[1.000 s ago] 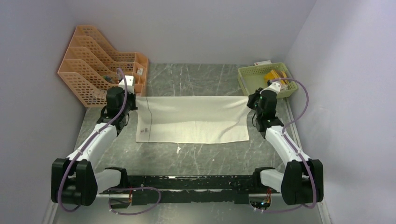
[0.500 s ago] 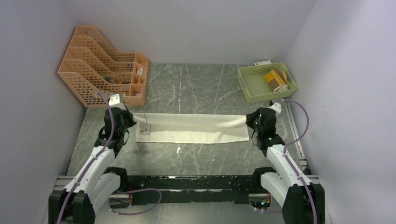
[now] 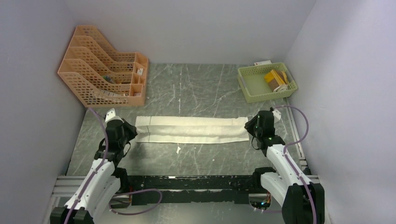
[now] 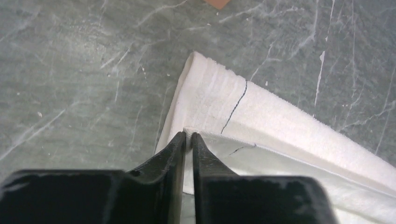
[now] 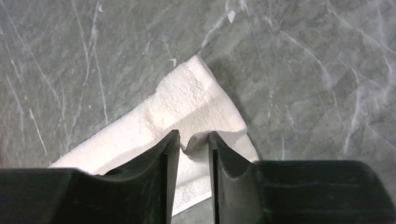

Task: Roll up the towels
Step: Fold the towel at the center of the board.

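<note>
1. Since a second ago, both arms have drawn back toward their bases. The cream-white towel point(image 3: 191, 129), then spread as a broad rectangle, now lies as a long narrow strip folded lengthwise.
2. The strip lies flat across the middle of the tabletop point(image 3: 196, 88), its ends just in front of the two arms.
3. The left tool point(image 4: 188, 136) sits at the strip's left end. Its fingers are almost together, with the tips at the corner of the upper layer. I cannot tell whether they pinch it.
4. The right tool point(image 5: 194, 137) stands with its fingers apart, and a small raised fold of the towel's right corner lies between them.
5. A boxy yellow-and-brown object point(image 3: 273, 77) lies in the green basket point(image 3: 264, 97) at the far right. An orange file rack point(image 3: 105, 65) stands at the far left.
</note>
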`<state>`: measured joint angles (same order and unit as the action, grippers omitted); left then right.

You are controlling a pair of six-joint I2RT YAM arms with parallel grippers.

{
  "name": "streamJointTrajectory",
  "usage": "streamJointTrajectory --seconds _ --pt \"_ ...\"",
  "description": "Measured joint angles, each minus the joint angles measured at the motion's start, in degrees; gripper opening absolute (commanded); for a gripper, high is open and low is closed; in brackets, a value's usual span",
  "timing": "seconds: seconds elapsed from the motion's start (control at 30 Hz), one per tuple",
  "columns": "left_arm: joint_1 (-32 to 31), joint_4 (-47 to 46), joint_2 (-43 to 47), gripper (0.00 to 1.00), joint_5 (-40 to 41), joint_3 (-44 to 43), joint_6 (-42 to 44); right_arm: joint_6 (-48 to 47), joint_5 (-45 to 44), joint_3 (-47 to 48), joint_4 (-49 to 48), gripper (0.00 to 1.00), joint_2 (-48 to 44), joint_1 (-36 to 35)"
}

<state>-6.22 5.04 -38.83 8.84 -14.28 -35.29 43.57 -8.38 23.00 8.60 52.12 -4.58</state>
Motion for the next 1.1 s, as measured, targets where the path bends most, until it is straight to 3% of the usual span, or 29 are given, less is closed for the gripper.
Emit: streamJointTrajectory --seconds 0.07,0.1,0.17,0.3,0.43,0.57,0.7,0.93,1.1 --pt "-0.09 2.1 1.46 0.83 -0.11 0.02 -1.9 0.59 -0.28 0.0 1.18 0.57 -0.02 0.09" --pt "-0.28 3.1 2.29 0.98 -0.04 0.0 -2.54 0.9 -0.52 0.0 1.81 0.65 -0.24 0.11" --pt "-0.39 5.18 3.67 0.99 0.26 -0.22 -4.07 1.46 -1.53 0.02 3.19 0.74 -0.94 0.13" --pt "-0.48 9.86 4.57 1.0 3.28 -3.82 -4.76 2.97 -5.35 0.9 6.64 0.78 -4.09 0.13" --pt "-0.61 9.64 3.65 1.0 3.96 -10.69 -2.43 3.39 -8.04 2.89 6.64 0.9 -8.59 0.13" --pt "-0.87 6.8 -5.42 0.94 -4.37 -18.62 -0.66 1.49 -5.51 5.31 1.86 0.87 -7.8 -0.46" --pt "-6.05 7.32 -22.27 0.93 -9.55 -25.83 0.66 -2.62 -3.26 11.96 0.35 0.82 1.99 -5.07" --pt "-24.39 15.06 -47.89 0.92 -8.85 -40.96 5.42 -13.16 -6.62 29.9 3.5 0.84 26.49 -26.32" --pt "-29.44 17.81 -56.96 0.92 -5.81 -47.19 6.38 -16.17 -5.95 35.26 6.84 0.84 39.78 -30.62"
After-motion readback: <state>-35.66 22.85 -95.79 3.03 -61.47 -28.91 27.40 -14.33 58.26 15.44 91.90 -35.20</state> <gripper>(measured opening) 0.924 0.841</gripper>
